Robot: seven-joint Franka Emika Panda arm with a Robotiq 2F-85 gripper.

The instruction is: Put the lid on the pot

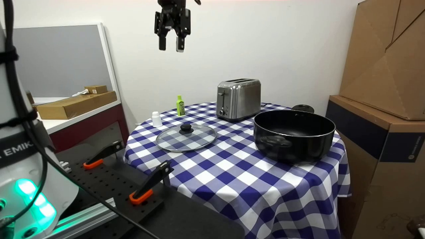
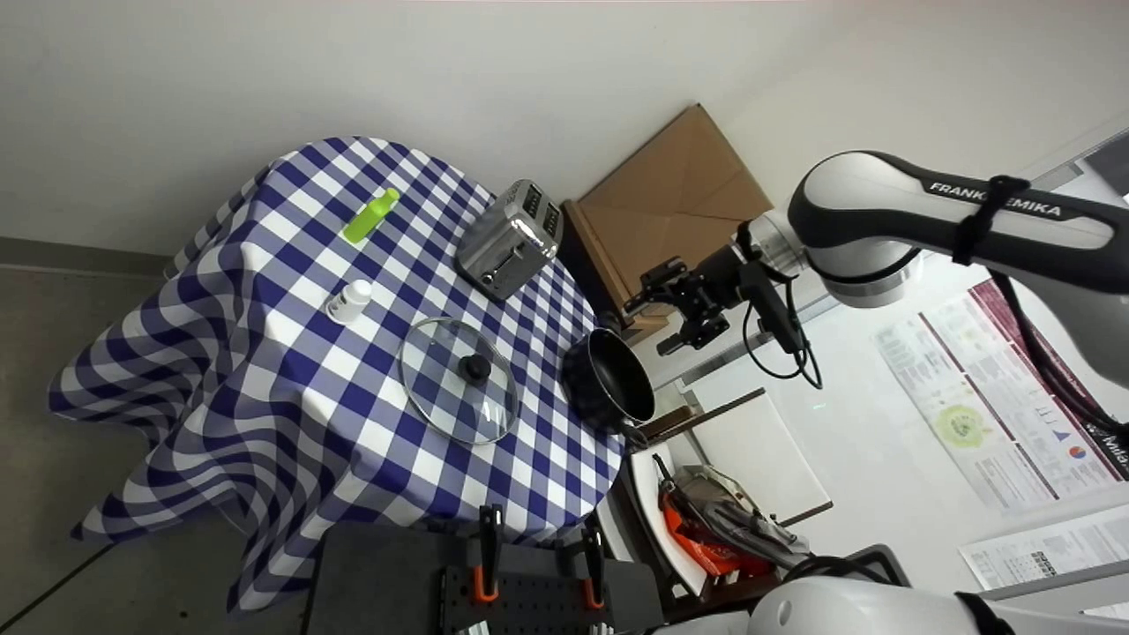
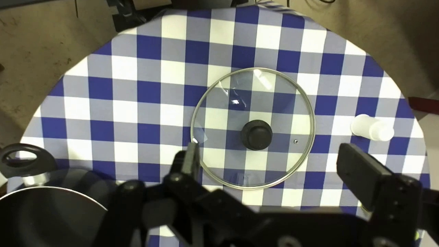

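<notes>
The clear glass lid (image 1: 202, 141) with a metal rim and black knob lies flat on the checked tablecloth, knob up; it also shows in an exterior view (image 2: 441, 392) and in the wrist view (image 3: 236, 151). The wide black pot (image 1: 292, 149) stands uncovered beside it on the table; it also shows in an exterior view (image 2: 586, 379) and partly in the wrist view (image 3: 44, 219). My gripper (image 1: 171, 44) is open and empty, high above the table and pointing down; it also shows in an exterior view (image 2: 651, 324) and the wrist view (image 3: 271, 157), where the knob appears between its fingers.
A steel toaster (image 1: 239, 99) stands behind the lid and pot. A white bottle (image 1: 156, 119) and a green bottle (image 1: 180, 106) stand near the lid. Black clamps (image 1: 151, 182) are at the near table edge. Cardboard boxes (image 1: 382, 63) stand beside the pot's side of the table.
</notes>
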